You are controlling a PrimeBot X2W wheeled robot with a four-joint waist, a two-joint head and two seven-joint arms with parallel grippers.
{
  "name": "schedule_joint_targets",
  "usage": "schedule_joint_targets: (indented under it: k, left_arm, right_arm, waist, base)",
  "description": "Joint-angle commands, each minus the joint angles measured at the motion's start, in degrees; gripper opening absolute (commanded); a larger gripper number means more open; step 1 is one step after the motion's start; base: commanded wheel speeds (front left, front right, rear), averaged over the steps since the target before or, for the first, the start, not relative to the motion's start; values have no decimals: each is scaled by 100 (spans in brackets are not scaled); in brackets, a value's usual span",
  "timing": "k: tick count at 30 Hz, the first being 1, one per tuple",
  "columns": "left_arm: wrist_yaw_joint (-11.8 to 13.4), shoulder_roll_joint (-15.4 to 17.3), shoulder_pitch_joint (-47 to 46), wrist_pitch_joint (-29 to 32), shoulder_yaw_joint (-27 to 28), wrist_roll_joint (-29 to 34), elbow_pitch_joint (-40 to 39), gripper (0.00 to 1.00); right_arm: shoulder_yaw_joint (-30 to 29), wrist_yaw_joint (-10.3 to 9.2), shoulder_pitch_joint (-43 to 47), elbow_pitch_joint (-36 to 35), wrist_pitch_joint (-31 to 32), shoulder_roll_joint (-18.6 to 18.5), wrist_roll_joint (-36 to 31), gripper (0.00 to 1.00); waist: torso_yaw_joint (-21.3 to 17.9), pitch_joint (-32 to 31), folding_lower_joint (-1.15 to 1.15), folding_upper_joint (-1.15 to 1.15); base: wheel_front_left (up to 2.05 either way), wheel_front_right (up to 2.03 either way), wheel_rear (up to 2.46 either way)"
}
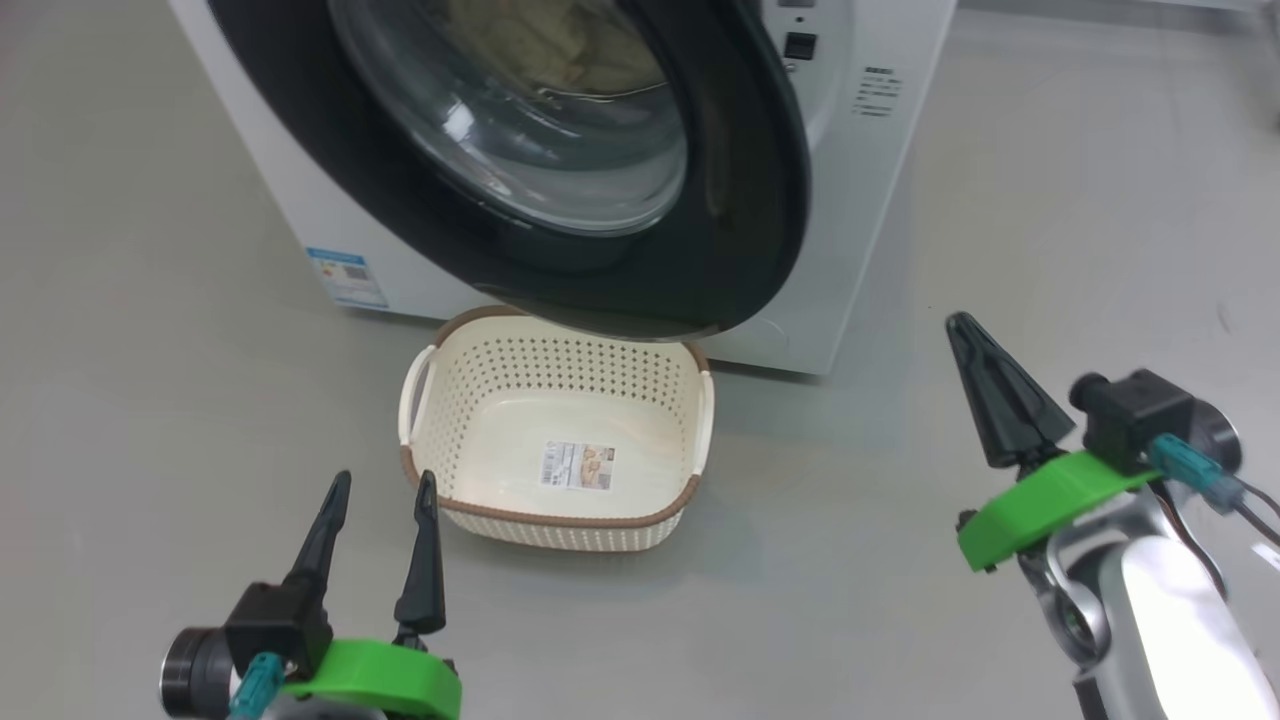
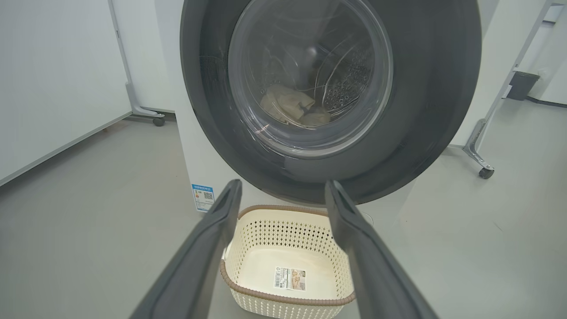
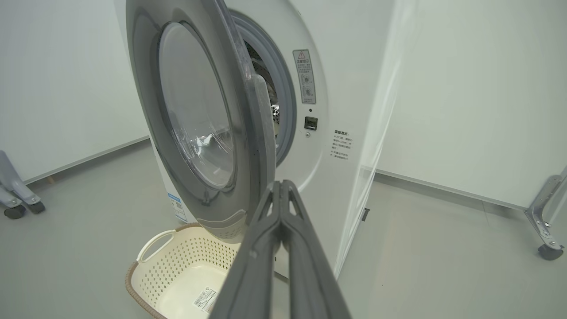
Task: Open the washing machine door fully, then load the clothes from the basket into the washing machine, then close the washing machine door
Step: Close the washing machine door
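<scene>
Closing the washing machine door is judged to be the step in hand. The basket stands empty on the floor just in front of the washing machine, and the clothes are seen through the door glass, lying in the drum. The door is gripped by nothing and stands partly swung out, its lower rim overhanging the basket's far edge. The right claw is clenched on nothing, well to the right of the door's free edge. The left claw is released, jaws spread, just beside the basket's near left corner. For the next move, the clenched right fingers should be set against the door's outer face near its free edge, and the door pressed home until the latch is engaged.
</scene>
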Motion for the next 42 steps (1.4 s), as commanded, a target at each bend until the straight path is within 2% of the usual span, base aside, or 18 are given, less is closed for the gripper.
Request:
schedule_joint_targets:
  k: [1,8,15,25,42]
  left_arm:
    - [186,50,-291,-58,195,68,-138,100]
    - [144,-92,-392,-80,203,162,-107,100]
    - [61,-265,-499,-88,273,330,-175,100]
    - [-236,-721,-776,-89,345,702,-164,100]
    - [-699,-1237,-964,-89,627,1169,-71,100]
  right_arm:
    - [212,-16,-337,-113,-54,-75,59,0]
    - [682,-16,-986,460,-79,-76,181,0]
    - [834,-16,-1753,1130,-155,-112,213,0]
    - [761,-16,-2818,2034,-278,-316,187,0]
    - [431,-16,-3821,2903,-500,-714,88,0]
  waist:
    - [157,58,-1,0]
    - [556,227,-1,0]
    - [878,521,-1,0]
    - [1205,1001,-1,0]
    - [1394,1345,-1,0]
  base:
    - [0,0,0]
    - [0,0,0]
    - [0,0,0]
    - [0,0,0]
    - [0,0,0]
